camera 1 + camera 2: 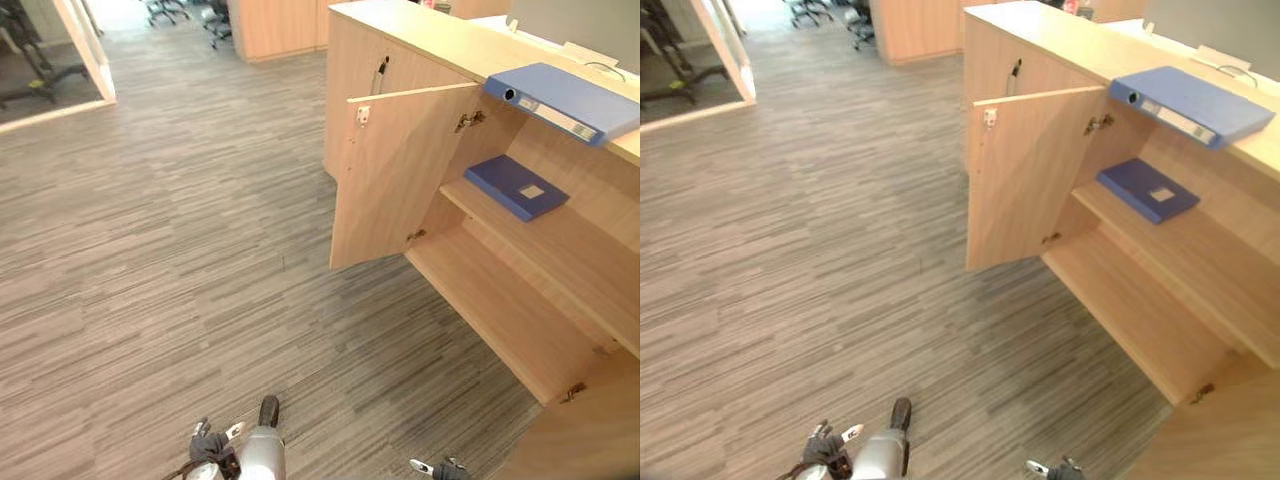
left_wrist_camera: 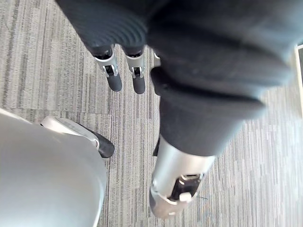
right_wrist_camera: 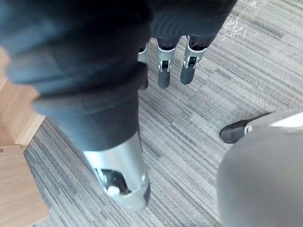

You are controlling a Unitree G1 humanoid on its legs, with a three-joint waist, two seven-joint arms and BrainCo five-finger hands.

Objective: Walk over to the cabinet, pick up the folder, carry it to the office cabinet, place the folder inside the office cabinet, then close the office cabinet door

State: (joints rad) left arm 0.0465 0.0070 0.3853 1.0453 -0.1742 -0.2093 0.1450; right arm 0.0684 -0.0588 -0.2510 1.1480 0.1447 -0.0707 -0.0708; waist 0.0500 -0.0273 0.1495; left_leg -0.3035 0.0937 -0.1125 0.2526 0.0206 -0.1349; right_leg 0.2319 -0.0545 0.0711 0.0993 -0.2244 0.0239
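The folder [image 1: 565, 100] is seen lying flat on top of the cabinet [image 1: 350, 70], its end jutting just over the front edge above the open compartment. The cabinet's door [image 1: 390, 175] is swung wide. On the shelf [image 1: 560, 245] inside the cabinet a darker folder [image 1: 515, 185] is laid flat. Well apart from the cabinet, above the floor [image 1: 150, 250], the left hand [image 2: 176, 170] and right hand [image 3: 120, 170] are hung down — fingers straight and loose, nothing held.

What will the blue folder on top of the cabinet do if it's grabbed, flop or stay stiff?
The folder looks like a thick, hard-backed binder, so it probably stays stiff. Its smooth cover may be slippery. One end seems to stick out past the cabinet edge, so a push might tip it off.
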